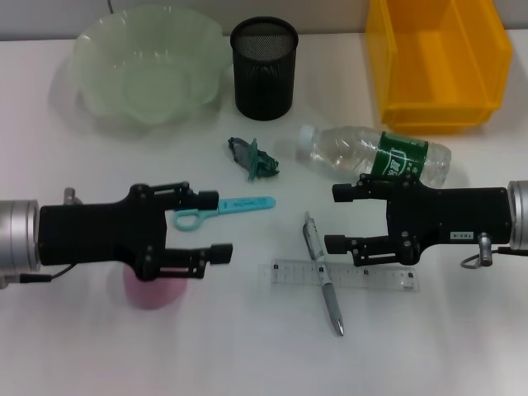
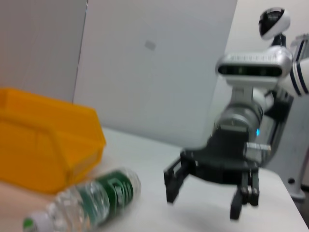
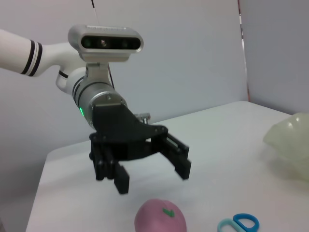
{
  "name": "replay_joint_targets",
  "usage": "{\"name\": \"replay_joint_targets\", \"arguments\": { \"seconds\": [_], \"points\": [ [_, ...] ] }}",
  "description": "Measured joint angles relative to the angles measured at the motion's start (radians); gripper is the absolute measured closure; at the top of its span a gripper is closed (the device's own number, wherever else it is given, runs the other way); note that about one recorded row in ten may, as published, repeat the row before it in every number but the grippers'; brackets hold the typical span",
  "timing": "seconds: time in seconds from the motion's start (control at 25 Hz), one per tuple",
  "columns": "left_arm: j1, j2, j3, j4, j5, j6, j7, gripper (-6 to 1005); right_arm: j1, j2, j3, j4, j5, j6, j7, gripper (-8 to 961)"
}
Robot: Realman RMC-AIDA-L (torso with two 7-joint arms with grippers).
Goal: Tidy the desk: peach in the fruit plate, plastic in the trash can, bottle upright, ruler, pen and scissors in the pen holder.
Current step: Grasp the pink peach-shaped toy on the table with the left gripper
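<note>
The white desk (image 1: 247, 346) carries everything. At its far right corner stands the yellow bin (image 1: 437, 62), with its open side up. At the far left side sits the pale green fruit plate (image 1: 148, 70), a wavy bowl with nothing in it. Between these two, at the far edge, the black mesh pen holder (image 1: 264, 68) stands upright.

The left arm reaches in level from the left edge, low over the desk. The left claw (image 1: 216, 227) has its two fingers wide apart and holds nothing. The peach (image 1: 153, 290) lies on the desk under this arm, toward the near edge, and is partly hidden by it. The right arm comes in level from the right edge in the same pose, and the right claw (image 1: 337, 218) also has its fingers apart, with nothing between them.

The bottle (image 1: 375, 155) lies on its side right of the middle, just behind the right claw, with its cap pointing to the left. The clear ruler (image 1: 342, 276) lies flat near the right claw, and the pen (image 1: 324, 272) lies across it. The blue scissors (image 1: 223, 210) lie in the middle, with the handle loops beside the left claw. The crumpled green plastic (image 1: 254, 158) lies between the scissors and the pen holder.
</note>
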Motion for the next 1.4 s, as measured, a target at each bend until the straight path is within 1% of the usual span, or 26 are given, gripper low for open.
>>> {"name": "replay_joint_targets", "arguments": {
  "seconds": [0.04,0.08,0.12,0.16,0.32,0.44,0.56,0.68,0.72,0.92,1.32,1.4],
  "points": [
    [0.001,0.002,-0.004,0.0,0.03,-0.002,-0.006,198,0.002,0.0,-0.002,0.0,0.0,0.0,0.0,165],
    [0.001,0.002,-0.004,0.0,0.03,-0.002,-0.006,198,0.005,0.0,-0.003,-0.001,-0.001,0.0,0.0,165],
    [0.002,0.003,-0.007,0.0,0.074,-0.012,-0.011,198,0.005,0.0,-0.003,-0.001,-0.001,0.0,0.0,165],
    [0.003,0.004,-0.008,0.0,0.09,-0.021,-0.012,198,0.007,0.0,-0.003,-0.001,-0.002,0.001,0.002,165],
    [0.006,0.004,-0.009,0.0,0.105,-0.037,-0.012,198,0.012,0.0,-0.003,0.0,-0.005,0.008,0.007,165],
    [0.013,0.004,-0.011,0.0,0.156,-0.077,-0.011,198,0.018,0.0,-0.003,0.005,-0.005,0.01,0.009,165],
    [0.016,0.004,-0.014,0.0,0.171,-0.082,-0.011,197,0.021,-0.002,-0.003,0.007,-0.006,0.012,0.013,165],
    [0.021,0.009,-0.025,0.005,0.186,-0.083,-0.011,198,0.022,-0.002,-0.003,0.007,-0.006,0.013,0.02,165],
    [0.037,0.013,-0.038,0.025,0.192,-0.085,-0.012,198,0.022,-0.002,-0.003,0.007,-0.006,0.013,0.02,165],
    [0.066,0.016,-0.048,0.063,0.193,-0.106,-0.011,199,0.022,-0.004,-0.003,0.004,-0.006,0.019,0.024,165],
    [0.076,0.017,-0.049,0.056,0.242,-0.182,-0.013,202,0.024,-0.004,-0.003,0.001,-0.006,0.022,0.025,165],
    [0.076,0.017,-0.05,0.056,0.243,-0.184,-0.013,221,0.024,-0.004,-0.003,0.001,-0.006,0.022,0.025,165]
  ]
}}
